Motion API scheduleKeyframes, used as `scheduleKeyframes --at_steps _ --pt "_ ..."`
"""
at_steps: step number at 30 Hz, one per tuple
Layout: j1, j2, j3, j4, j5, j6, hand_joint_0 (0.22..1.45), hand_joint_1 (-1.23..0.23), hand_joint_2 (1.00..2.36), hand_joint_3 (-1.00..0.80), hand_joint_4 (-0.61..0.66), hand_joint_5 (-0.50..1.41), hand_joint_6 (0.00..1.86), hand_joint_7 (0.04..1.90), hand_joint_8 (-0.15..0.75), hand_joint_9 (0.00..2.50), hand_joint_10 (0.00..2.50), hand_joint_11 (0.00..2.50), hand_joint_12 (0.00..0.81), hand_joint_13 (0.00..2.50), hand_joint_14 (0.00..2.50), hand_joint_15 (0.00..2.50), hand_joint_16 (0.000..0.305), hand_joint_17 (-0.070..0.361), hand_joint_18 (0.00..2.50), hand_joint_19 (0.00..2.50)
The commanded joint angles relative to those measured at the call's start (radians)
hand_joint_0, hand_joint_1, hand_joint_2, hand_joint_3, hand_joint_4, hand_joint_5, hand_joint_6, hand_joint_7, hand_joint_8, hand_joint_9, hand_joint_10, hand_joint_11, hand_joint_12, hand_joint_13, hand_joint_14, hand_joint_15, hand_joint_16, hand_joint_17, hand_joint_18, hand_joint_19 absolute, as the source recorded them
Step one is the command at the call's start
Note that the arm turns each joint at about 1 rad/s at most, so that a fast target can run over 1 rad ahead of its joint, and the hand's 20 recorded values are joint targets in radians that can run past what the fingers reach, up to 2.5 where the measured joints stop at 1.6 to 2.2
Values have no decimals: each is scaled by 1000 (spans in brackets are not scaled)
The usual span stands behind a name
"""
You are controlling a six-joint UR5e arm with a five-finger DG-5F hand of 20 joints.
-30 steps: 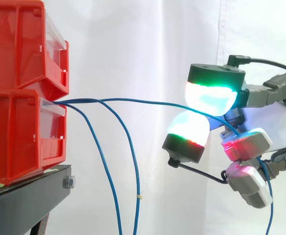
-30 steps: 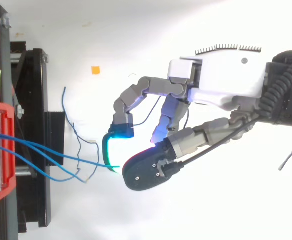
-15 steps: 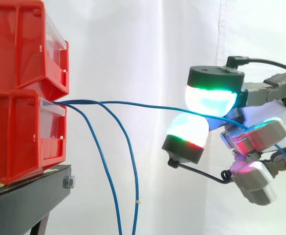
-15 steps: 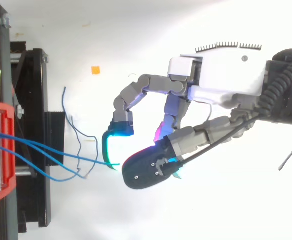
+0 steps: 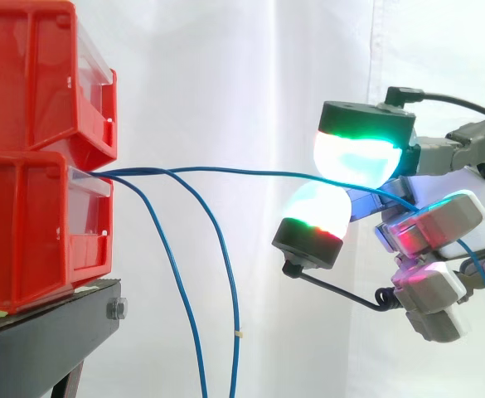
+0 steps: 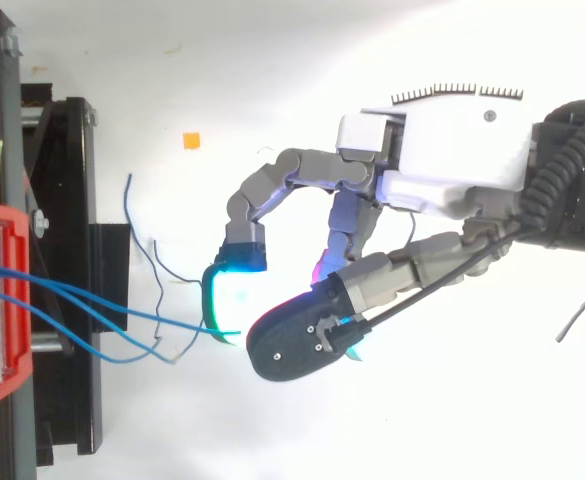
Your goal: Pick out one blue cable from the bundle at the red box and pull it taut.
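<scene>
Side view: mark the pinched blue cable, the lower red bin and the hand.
pinched blue cable (image 5: 250,172), side view, mid-span.
lower red bin (image 5: 26,236), side view, side wall.
hand (image 5: 366,124), side view, upper finger.

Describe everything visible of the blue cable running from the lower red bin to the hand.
The blue cable is thin and looks plastic-sheathed. It leaves the front of the lower red bin and spans the gap almost level with a slight arch. The hand pinches it between two glowing pads, and beyond them it hangs down.
</scene>
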Motion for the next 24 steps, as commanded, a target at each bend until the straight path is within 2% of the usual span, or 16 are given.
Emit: scheduleKeyframes --at_steps 1,13,24 --pt "2 -1 0 0 1 3 586 -662 1004 -453 -2 -101 919 877 281 1461 30 892 354 1242 26 687 49 110 1053 680" --pt "2 -1 0 2 -3 3 542 -574 1000 -500 37 -103 886 875 293 1450 30 876 346 1238 26 692 48 109 1053 689" --pt "4 -1 0 8 -1 3 507 -630 1000 -500 53 -102 880 864 300 1458 28 866 364 1249 23 686 51 116 1087 678"
